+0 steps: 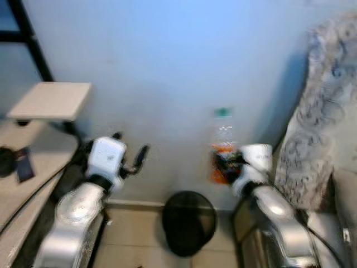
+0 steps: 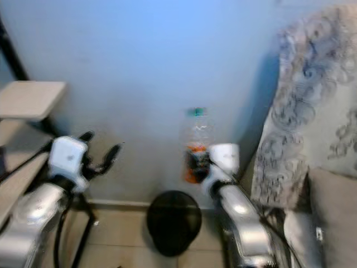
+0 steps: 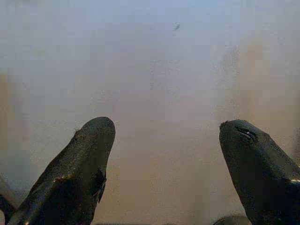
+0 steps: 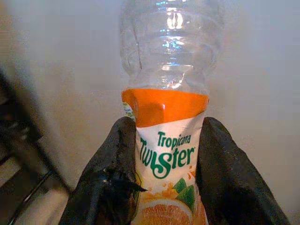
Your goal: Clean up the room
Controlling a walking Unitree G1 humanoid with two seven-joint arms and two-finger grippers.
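A clear plastic Tropicana Twister bottle (image 4: 168, 93) with an orange label and green cap (image 1: 222, 112) is held upright in front of the pale wall. My right gripper (image 4: 165, 159) is shut on the bottle, its black fingers (image 4: 108, 173) clamping the label on both sides. The bottle (image 1: 223, 148) hangs above and a little right of a black round waste bin (image 1: 188, 221) on the floor. My left gripper (image 1: 131, 153) is raised at the left, open with nothing between its fingers (image 3: 77, 173), facing the bare wall.
A beige shelf unit (image 1: 50, 100) with black frame stands at the left, with a dark object (image 1: 17, 162) on its lower board. A patterned grey-white blanket (image 1: 318, 123) drapes over furniture at the right. Tiled floor (image 1: 134, 229) lies below.
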